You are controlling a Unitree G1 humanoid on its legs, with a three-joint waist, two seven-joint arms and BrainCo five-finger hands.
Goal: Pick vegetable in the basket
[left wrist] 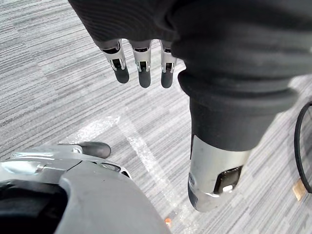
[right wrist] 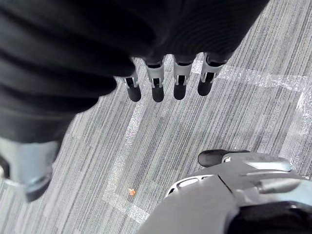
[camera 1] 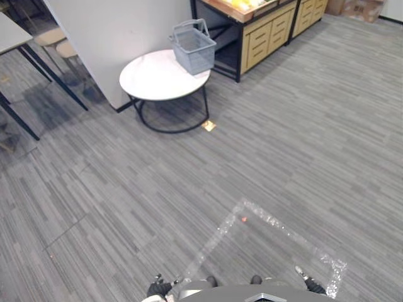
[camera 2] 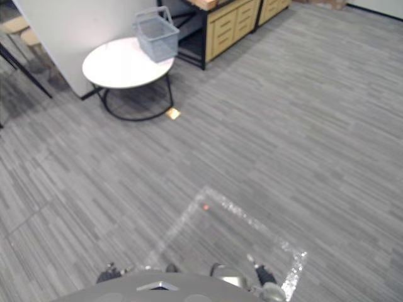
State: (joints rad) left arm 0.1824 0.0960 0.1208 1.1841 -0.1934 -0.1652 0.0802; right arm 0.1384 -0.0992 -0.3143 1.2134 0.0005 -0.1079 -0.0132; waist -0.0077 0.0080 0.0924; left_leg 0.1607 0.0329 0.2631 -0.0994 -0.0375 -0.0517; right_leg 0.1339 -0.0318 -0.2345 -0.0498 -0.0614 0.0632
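Observation:
A grey-blue wire basket point(camera 1: 194, 47) with its handle up stands on the right edge of a round white table point(camera 1: 154, 78), far ahead on my left. Behind it, a wooden stand with drawers point(camera 1: 261, 34) carries yellow and orange produce point(camera 1: 242, 6) on top. My left hand point(left wrist: 141, 63) hangs low at my side over the grey carpet, fingers straight, holding nothing. My right hand point(right wrist: 165, 80) hangs the same way on the other side, open and empty. Both hands point(camera 1: 158, 289) point(camera 1: 310, 283) are several steps from the table.
A taped square point(camera 1: 271, 242) marks the carpet in front of me, with a small orange speck point(camera 1: 244, 219) inside it. A yellowish tag point(camera 1: 208, 126) lies by the table's black legs. A white wall corner point(camera 1: 101, 38) stands behind the table, and desks and chairs point(camera 1: 44, 44) are at the far left.

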